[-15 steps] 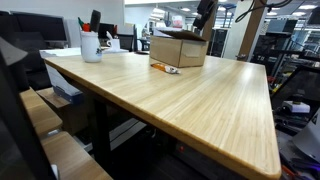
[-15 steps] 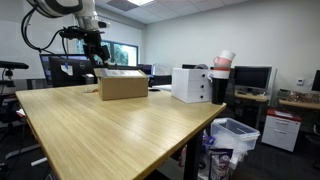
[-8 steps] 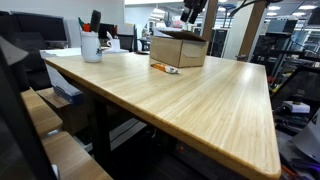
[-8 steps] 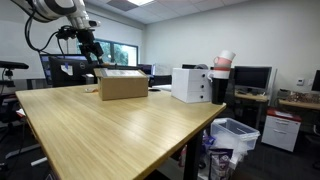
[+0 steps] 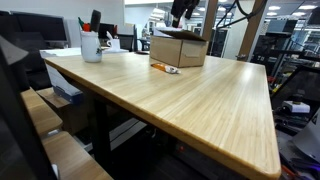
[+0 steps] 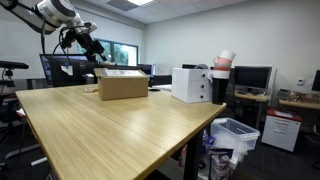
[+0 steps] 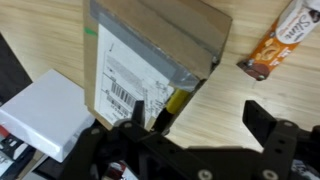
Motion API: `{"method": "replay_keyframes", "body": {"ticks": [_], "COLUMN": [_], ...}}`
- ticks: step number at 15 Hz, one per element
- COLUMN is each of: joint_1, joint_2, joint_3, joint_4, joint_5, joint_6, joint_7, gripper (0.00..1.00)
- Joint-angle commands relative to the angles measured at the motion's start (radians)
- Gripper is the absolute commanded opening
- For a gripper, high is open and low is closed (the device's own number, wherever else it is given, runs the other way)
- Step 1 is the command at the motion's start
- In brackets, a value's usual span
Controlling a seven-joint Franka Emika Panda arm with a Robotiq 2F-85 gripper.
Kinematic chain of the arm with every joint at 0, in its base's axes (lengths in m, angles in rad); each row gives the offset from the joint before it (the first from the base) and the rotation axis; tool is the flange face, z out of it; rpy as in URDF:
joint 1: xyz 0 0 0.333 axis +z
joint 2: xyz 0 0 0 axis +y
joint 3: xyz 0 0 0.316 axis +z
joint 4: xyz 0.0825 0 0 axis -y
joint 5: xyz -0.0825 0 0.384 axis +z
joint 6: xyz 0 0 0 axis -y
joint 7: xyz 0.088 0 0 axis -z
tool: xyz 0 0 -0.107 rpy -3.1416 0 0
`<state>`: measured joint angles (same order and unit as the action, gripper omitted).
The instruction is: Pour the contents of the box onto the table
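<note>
Counting left to right in an exterior view: one white mug [image 5: 91,47] holding pens, one box [image 5: 178,48] with flaps up at the far end of the table [image 5: 200,110], and one snack bar wrapper [image 5: 165,68] lying just in front of the box. One gripper [image 5: 180,18] hangs above the box, jaws spread, nothing held. Wrist view shows one white block [image 7: 45,112], then the labelled box with a yellow sliver [image 7: 180,100] at its opening; contents otherwise hidden.
</note>
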<state>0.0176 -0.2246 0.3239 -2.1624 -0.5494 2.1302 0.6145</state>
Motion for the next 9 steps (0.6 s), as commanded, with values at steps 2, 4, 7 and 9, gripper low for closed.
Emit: {"method": "replay_keyframes", "body": {"ticks": [2, 4, 7, 9], "joint_1": [0.018, 0.038, 0.071, 0.094], "joint_2": [0.083, 0.111, 0.148, 0.161], "joint_3": [0.002, -0.014, -0.042, -0.052], "joint_4": [0.091, 0.118, 0.167, 0.191], "joint_5": [-0.185, -0.21, -0.137, -0.1], "joint_6": [-0.207, -0.283, -0.366, -0.361], "joint_7": [0.111, 0.117, 0.051, 0.035], "gripper": [1.0, 1.0, 1.0, 1.0]}}
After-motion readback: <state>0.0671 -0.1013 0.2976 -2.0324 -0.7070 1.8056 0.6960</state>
